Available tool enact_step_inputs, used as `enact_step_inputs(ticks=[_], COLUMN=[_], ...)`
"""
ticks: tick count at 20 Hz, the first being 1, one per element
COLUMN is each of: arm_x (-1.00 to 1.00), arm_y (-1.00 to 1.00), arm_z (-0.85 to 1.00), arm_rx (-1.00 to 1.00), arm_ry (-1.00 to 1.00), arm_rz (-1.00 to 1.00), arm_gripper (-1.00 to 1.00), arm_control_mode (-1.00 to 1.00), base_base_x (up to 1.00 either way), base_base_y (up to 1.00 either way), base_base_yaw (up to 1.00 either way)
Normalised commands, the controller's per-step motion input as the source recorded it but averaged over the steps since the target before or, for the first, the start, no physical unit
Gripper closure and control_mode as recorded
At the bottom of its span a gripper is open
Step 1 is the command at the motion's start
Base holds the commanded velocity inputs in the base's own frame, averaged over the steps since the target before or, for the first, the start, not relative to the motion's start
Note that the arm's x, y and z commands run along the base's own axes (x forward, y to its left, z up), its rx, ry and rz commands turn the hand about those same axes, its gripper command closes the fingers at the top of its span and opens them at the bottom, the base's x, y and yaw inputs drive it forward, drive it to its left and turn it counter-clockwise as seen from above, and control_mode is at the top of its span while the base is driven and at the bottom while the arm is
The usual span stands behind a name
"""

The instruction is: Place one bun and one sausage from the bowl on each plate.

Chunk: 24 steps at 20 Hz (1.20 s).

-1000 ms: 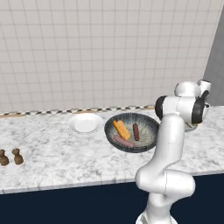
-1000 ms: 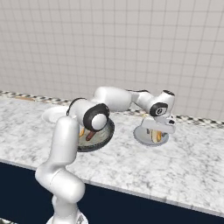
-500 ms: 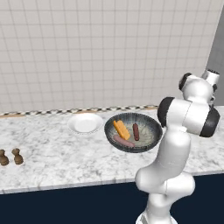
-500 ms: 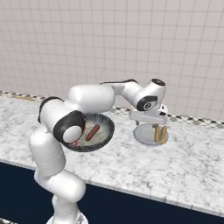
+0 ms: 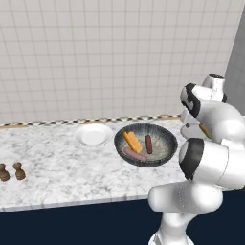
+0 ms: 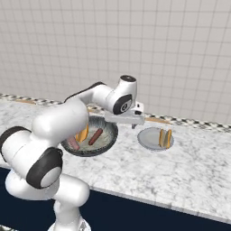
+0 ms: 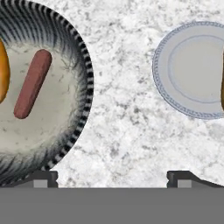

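The dark grey bowl (image 5: 170,139) (image 6: 109,130) (image 7: 85,83) holds an orange bun (image 5: 133,141) (image 6: 82,134), a brown sausage (image 5: 149,143) (image 6: 95,136) (image 7: 33,83) and a paler sausage (image 5: 135,154) (image 6: 73,143). The white plate (image 5: 93,135) lies bare to the bowl's left. On the bowl's other side, the grey plate (image 6: 149,137) (image 7: 188,65) carries a bun (image 6: 164,138). My gripper (image 6: 131,122) (image 7: 113,179) hovers open above the counter between bowl and grey plate, nothing between its fingertips (image 7: 41,178).
Two small brown shakers (image 5: 12,171) stand at the counter's far left. A tiled wall runs behind the counter, and a grey panel (image 5: 237,62) rises at the right. My own arm blocks the right side of the left base view.
The hand has swung from above the grey plate toward the bowl, still open. The bun stays on the grey plate.
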Motion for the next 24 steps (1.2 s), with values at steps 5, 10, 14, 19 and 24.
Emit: enact_step_inputs(ticks=[5, 10, 14, 19, 24], arm_x=[-0.31, 0.0, 0.34, 0.43, 0.32], arm_y=[1.0, 1.0, 0.86, 0.17, 0.0], arm_z=[0.09, 0.0, -0.05, -0.27, -0.32], arm_rx=[-0.03, -0.02, 0.0, 0.01, 0.04], arm_ry=[0.02, 0.07, 0.12, 0.12, 0.04], arm_rz=[0.0, 0.0, -0.02, -0.19, -0.31], arm_gripper=[-1.0, -1.0, -1.0, -1.0, -1.0], arm_control_mode=[-1.0, -1.0, -1.0, -1.0, -1.0], base_base_x=[0.0, 0.0, 0.0, 0.0, 0.0], base_base_y=[0.0, 0.0, 0.0, 0.0, 0.0], base_base_yaw=[0.0, 0.0, 0.0, 0.0, 0.0])
